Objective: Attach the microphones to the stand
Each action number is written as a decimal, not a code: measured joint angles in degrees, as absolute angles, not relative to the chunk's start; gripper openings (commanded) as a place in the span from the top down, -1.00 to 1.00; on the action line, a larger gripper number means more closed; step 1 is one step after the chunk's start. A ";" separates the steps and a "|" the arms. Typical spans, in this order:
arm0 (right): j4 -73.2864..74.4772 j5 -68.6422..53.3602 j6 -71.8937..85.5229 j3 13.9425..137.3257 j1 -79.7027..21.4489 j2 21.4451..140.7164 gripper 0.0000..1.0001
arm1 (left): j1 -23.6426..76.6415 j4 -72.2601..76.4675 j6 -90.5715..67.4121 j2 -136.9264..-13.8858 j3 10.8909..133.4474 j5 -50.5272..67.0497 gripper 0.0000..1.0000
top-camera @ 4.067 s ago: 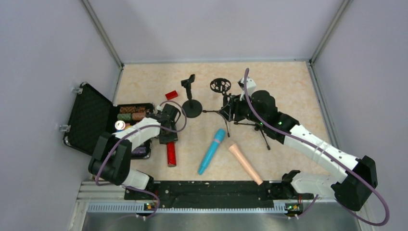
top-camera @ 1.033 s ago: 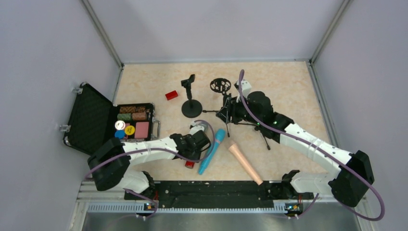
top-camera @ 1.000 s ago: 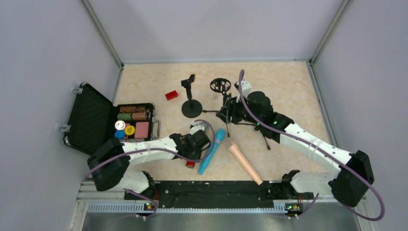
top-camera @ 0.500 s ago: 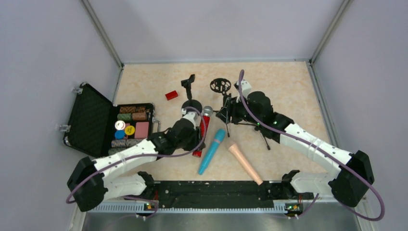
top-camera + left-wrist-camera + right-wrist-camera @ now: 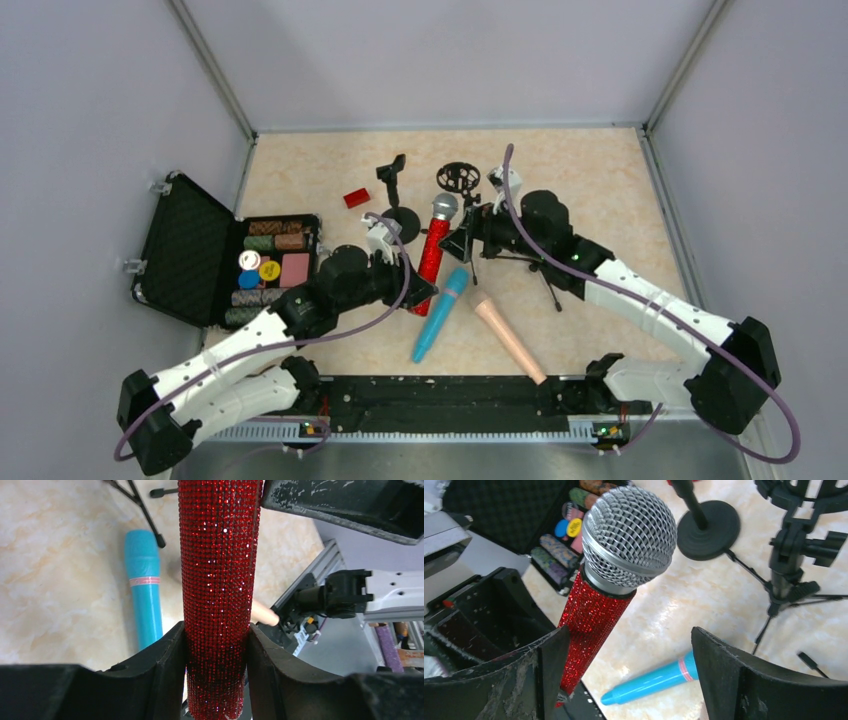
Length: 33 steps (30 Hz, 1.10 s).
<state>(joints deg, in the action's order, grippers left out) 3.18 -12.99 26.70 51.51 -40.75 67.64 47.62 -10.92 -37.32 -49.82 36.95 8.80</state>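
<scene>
The glittery red microphone (image 5: 432,250) with its grey mesh head (image 5: 629,535) is off the table, tilted head-up, and my left gripper (image 5: 216,665) is shut on its lower handle. My right gripper (image 5: 629,645) is open just right of it, the red handle passing close by its left finger (image 5: 524,675). The tripod stand (image 5: 505,255) with its ring mount (image 5: 458,178) stands behind the right gripper. A round-base stand (image 5: 402,222) with a clip (image 5: 392,172) is to the left. The cyan-blue microphone (image 5: 440,315) and the peach-pink one (image 5: 510,340) lie on the table.
An open black case (image 5: 185,245) holding coloured chips (image 5: 559,535) lies at the left edge. A small red block (image 5: 356,198) sits left of the round-base stand. The tripod's thin legs (image 5: 769,620) spread across the table near the right gripper. Grey walls enclose the table.
My left arm has lifted the red microphone off the table and carried it back and right, up to the right gripper. The right gripper's jaws have spread wide.
</scene>
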 measured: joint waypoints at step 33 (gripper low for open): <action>-41.21 -42.17 50.98 35.97 -30.89 61.47 -0.73 | 47.46 17.12 -39.07 -52.56 33.39 23.40 1.00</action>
<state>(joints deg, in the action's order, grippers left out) -41.21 -42.17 50.98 35.97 -30.89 61.47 47.46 17.12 -39.07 -52.56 33.39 23.40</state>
